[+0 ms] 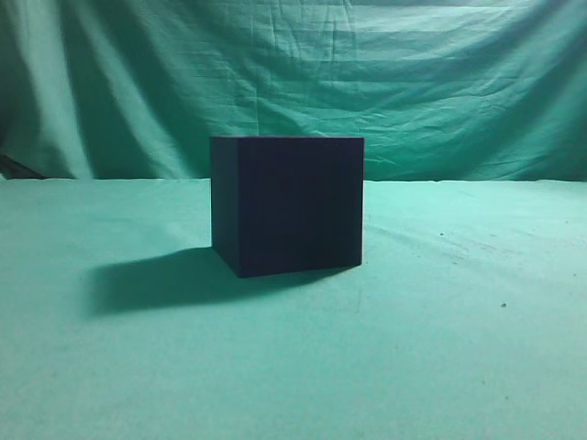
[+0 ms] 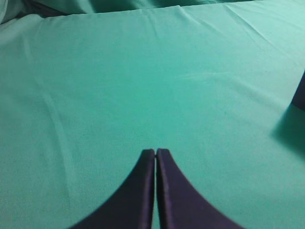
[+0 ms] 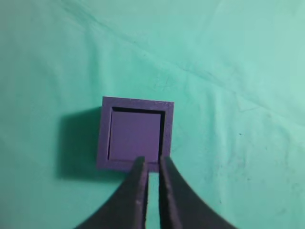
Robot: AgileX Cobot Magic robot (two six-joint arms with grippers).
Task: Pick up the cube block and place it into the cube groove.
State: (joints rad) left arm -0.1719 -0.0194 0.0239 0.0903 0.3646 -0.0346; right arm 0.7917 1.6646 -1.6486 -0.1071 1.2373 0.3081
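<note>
**Block seated in the box, both claws clear**

Here the big dark box (image 1: 287,203) stands alone near the middle of the green-draped desk (image 1: 459,348), casting a shadow toward the left of the exterior view. From that side-on angle neither arm shows, and the box's open top cannot be seen.

The right wrist view looks straight down. The small block (image 3: 135,135) lies inside the box's square recess, its lighter top face framed by the rim on all four sides, with a dark gap along the top and right edges. By this evidence the placing looks done. The right claw (image 3: 152,164) hangs above the near rim, its tips narrowly parted and holding nothing.

The left claw (image 2: 156,152) is pressed closed and empty over bare cloth; only a dark edge of the box and its shadow enter that view at the far right.

Risks from here are judgements:
- The uneven gap suggests the block may sit slightly off-centre or tilted; whether it is fully down cannot be told.
- The right claw's tips overlap the near rim in the view, so a careless sideways move could nudge or tip the box.
</note>
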